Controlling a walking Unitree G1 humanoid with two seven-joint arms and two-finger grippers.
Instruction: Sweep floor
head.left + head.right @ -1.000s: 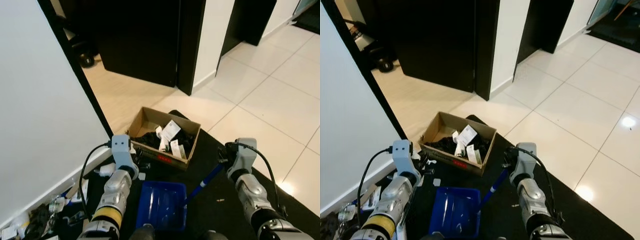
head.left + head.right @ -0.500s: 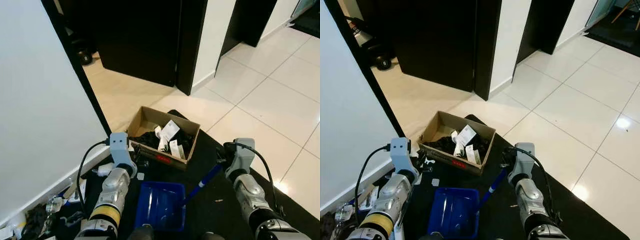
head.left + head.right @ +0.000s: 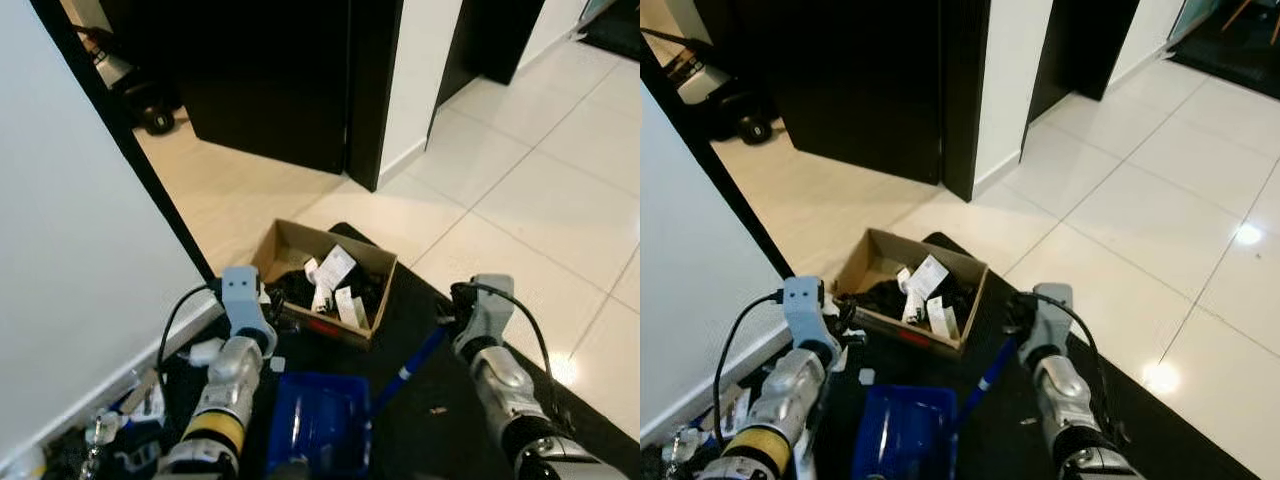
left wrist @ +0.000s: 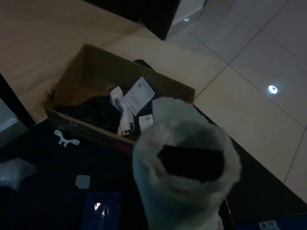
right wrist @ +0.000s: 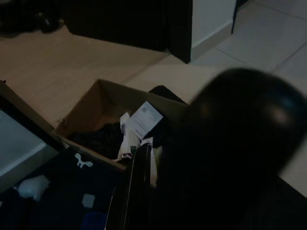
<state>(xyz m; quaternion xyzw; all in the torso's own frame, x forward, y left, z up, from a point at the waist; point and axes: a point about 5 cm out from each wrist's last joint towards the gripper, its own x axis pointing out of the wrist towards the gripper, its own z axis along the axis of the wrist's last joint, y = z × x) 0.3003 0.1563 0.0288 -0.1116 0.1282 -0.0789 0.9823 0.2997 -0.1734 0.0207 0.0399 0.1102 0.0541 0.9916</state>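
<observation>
While the blue dustpan point(image 3: 318, 428) is held low on the black mat point(image 3: 430, 440), litter should be swept inward; the right gripper is closed on its tool, but the left jaw state cannot be told.

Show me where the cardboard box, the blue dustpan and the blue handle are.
cardboard box point(image 3: 362, 330), left eye view, its front wall.
blue dustpan point(image 3: 322, 428), left eye view, its inner floor.
blue handle point(image 3: 412, 364), left eye view, middle of the shaft.
</observation>
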